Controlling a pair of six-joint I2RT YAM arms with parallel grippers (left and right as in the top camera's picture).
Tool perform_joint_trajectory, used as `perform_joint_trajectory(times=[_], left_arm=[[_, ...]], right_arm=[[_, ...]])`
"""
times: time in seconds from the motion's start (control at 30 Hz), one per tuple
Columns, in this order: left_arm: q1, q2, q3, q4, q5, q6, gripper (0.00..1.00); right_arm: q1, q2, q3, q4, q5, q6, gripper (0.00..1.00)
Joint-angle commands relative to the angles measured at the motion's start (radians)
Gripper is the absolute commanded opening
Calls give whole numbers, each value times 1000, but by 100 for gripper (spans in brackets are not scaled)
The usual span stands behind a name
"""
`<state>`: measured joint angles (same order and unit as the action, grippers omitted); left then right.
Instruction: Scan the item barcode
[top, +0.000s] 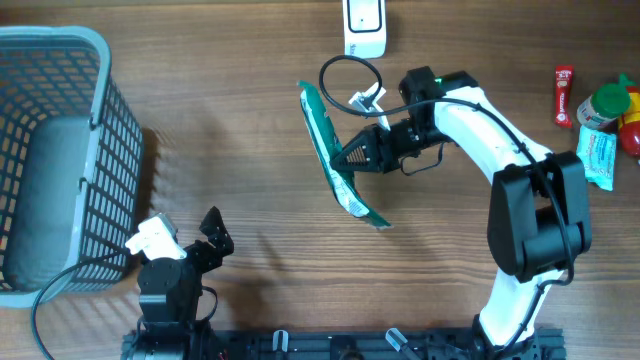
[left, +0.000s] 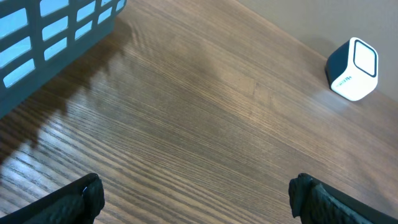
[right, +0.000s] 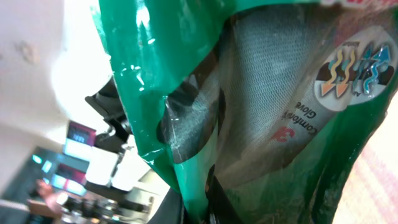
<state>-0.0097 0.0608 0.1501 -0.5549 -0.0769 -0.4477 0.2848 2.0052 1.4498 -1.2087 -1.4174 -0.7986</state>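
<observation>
Looks like the carry step. Holds the green packet (top: 335, 150) pinched tight in the right tool (top: 352, 155), up on its edge above the middle of the bench (top: 250, 120). Shows grey gloves through the clear part in the right wrist view. Leaves the left tool (top: 213, 232) spread wide with nothing in it, at the near left, just beside the blue basket (top: 100, 60).

Not scanned yet, going by how things lie. Finds the white scanner (top: 364, 28) at the far edge of the bench, a little to the right of the packet and apart from it. Cannot spot the barcode anywhere; maybe hidden on the other side, or too blurry up close to tell.

Next, most likely: let go of the packet, so it lies flat in the middle of the bench. After a fresh grip, turn it so the barcode side faces the scanner's front. Hold it flat and steady there, because floppy, shiny bags crinkle and glare. Pinch firmly enough to stop any slipping. No job for the left tool here, by the look of it.
</observation>
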Motion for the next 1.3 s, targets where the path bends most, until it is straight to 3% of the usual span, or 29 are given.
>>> perform_joint_trajectory(times=[0.0,0.1,0.17,0.2,0.23,0.33,0.37,0.43,0.6,0.9,1.2,1.27], left_arm=[[6,-5,0,-3,8,-5,100],[6,-5,0,-3,8,-5,100],[6,-5,0,-3,8,-5,100],[6,-5,0,-3,8,-5,100],[6,-5,0,-3,8,-5,100],[6,-5,0,-3,8,-5,100],[6,-5,0,-3,8,-5,100],[6,-5,0,-3,9,-5,100],[6,-5,0,-3,8,-5,100],[6,-5,0,-3,8,-5,100],[6,-5,0,-3,8,-5,100],[6,-5,0,-3,8,-5,100]], right_arm=[[18,-12,-26,38,76,-72,4],[44,-11,-61,167,467,402,4],[59,-16,-55,219,586,527,9],[64,-16,-53,242,587,555,32],[69,-16,-53,273,592,588,64],[86,-22,-38,323,678,705,87],[94,-29,-25,317,702,713,100],[123,-56,-6,311,775,742,100],[266,-80,-13,319,1323,968,100],[244,5,-45,416,1325,908,100],[292,141,-49,360,1343,922,100],[291,208,-49,309,1350,938,89]])
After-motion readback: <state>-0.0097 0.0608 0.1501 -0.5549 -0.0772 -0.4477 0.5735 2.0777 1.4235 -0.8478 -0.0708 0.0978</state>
